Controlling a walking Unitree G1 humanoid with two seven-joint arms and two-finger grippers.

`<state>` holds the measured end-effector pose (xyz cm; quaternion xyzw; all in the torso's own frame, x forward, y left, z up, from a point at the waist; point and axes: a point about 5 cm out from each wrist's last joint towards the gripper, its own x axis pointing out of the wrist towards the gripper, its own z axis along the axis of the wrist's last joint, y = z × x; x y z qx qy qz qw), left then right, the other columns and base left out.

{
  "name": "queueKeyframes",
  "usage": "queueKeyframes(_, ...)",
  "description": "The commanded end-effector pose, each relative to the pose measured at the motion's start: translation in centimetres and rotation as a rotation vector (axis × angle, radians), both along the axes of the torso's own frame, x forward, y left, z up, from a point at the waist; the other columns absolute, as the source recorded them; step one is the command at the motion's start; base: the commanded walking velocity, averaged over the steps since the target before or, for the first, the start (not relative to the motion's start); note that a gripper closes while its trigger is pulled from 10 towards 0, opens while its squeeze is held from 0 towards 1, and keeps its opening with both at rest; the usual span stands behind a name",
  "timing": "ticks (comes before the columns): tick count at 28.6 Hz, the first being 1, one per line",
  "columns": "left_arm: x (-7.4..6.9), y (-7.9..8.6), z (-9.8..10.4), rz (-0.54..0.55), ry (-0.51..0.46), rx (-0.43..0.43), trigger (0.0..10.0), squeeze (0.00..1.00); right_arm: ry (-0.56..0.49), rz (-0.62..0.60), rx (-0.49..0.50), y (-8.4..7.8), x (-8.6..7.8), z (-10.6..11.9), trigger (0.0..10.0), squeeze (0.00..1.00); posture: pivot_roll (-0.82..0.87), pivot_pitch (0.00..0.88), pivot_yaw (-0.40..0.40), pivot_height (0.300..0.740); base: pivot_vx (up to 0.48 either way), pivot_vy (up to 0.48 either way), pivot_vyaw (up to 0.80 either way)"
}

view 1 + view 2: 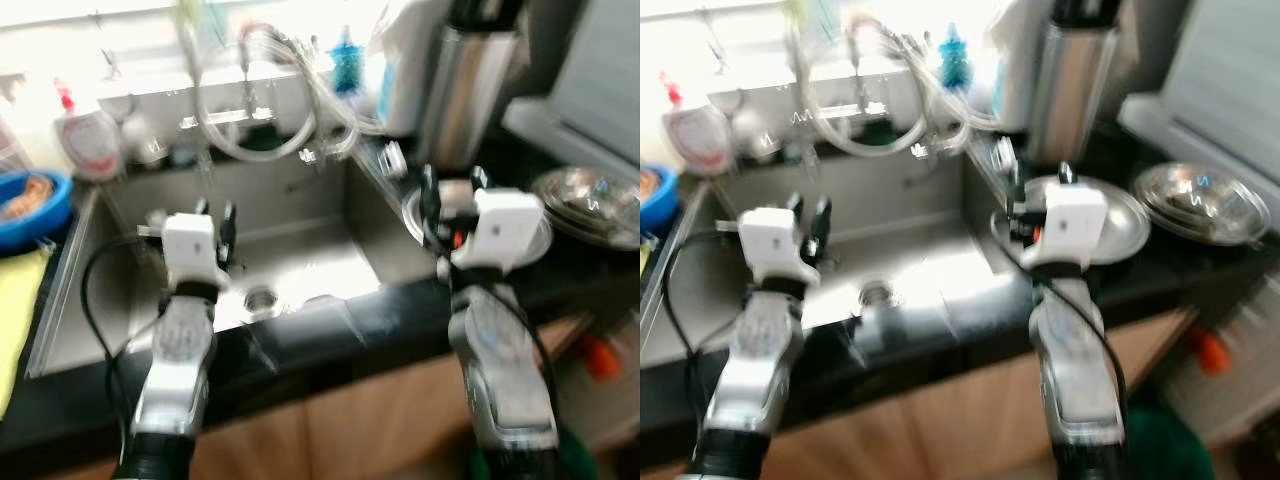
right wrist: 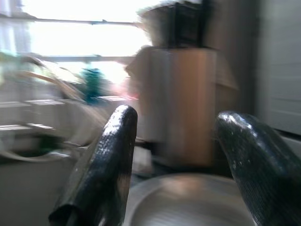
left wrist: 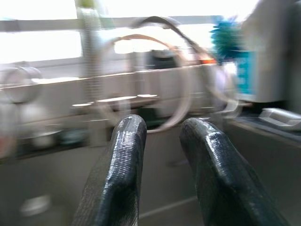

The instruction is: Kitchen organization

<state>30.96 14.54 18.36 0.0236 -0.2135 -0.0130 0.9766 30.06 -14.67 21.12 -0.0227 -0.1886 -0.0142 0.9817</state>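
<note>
Both head views are blurred. A steel sink (image 1: 300, 270) sits in a black counter (image 1: 330, 335), with a drain (image 1: 260, 298) in its floor and a faucet wrapped in looping hoses (image 1: 270, 110) along its back wall. The left gripper (image 1: 215, 222) hangs over the sink basin, its two black fingers (image 3: 124, 174) a narrow gap apart and holding nothing; straight ahead of the jaws, in the left wrist view, are the sink's back wall and the hose loops. The right gripper (image 1: 450, 190) is over the counter just beside the sink's right edge, its fingers (image 2: 110, 160) spread wide and empty. Directly below and between those jaws lies a round steel plate (image 1: 1120, 225), shiny and shallow; beyond them stands a tall steel canister with a dark top (image 1: 470, 75). Further to the right of that gripper a stack of steel bowls (image 1: 590, 205) rests on the counter. Well to the left of the left gripper are a blue bowl (image 1: 35, 205), a yellow cloth (image 1: 18, 310) and a white bottle with a red cap (image 1: 85, 135).
</note>
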Motion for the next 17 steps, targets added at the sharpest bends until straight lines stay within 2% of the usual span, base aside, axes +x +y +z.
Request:
queueKeyframes(1,0.0,-0.2,0.6,-0.012,-0.025,0.006,10.0,0.0,-0.001,-0.023,0.009,-0.3,0.0,0.1,10.0,0.0,-0.13,0.0,0.031,0.74,0.0,0.0,0.0)
queueKeyframes(6,0.0,-0.2,0.5,-0.015,-0.021,0.006,10.0,0.0,0.047,-0.063,-0.021,-0.6,0.0,-0.2,10.0,0.0,-0.13,0.0,0.031,0.74,0.0,0.0,0.0)
queueKeyframes(9,0.0,-0.1,0.5,-0.014,-0.019,0.007,10.0,0.0,0.088,-0.059,0.045,-0.7,0.3,-0.2,10.0,0.0,-0.13,0.0,0.03,0.74,0.0,0.0,0.0)
queueKeyframes(11,0.0,-0.2,0.4,-0.015,-0.018,0.008,10.0,0.0,0.121,-0.103,0.052,-1.0,0.3,-0.2,10.0,0.0,-0.14,0.0,0.03,0.74,0.0,0.0,0.0)
queueKeyframes(12,0.0,-0.2,0.4,-0.016,-0.017,0.009,10.0,0.0,0.191,-0.19,0.112,-1.8,0.2,-0.8,10.0,0.0,-0.14,0.0,0.03,0.74,0.0,0.0,0.0)
queueKeyframes(13,0.0,-0.2,0.4,-0.017,-0.016,0.009,10.0,0.0,0.247,-0.235,0.133,-2.1,0.1,-1.3,10.0,0.0,-0.13,0.0,0.029,0.74,0.0,0.0,0.0)
queueKeyframes(15,0.0,-0.2,0.4,-0.018,-0.017,0.011,10.0,0.0,0.342,-0.313,0.243,-3.0,-0.2,-2.6,10.0,0.0,-0.14,0.0,0.029,0.74,0.0,0.0,0.0)
queueKeyframes(17,0.1,-0.2,0.4,-0.019,-0.018,0.011,10.0,0.0,0.349,-0.349,0.204,-3.5,-0.4,-2.6,10.0,0.0,-0.14,0.0,0.029,0.74,0.0,0.0,0.0)
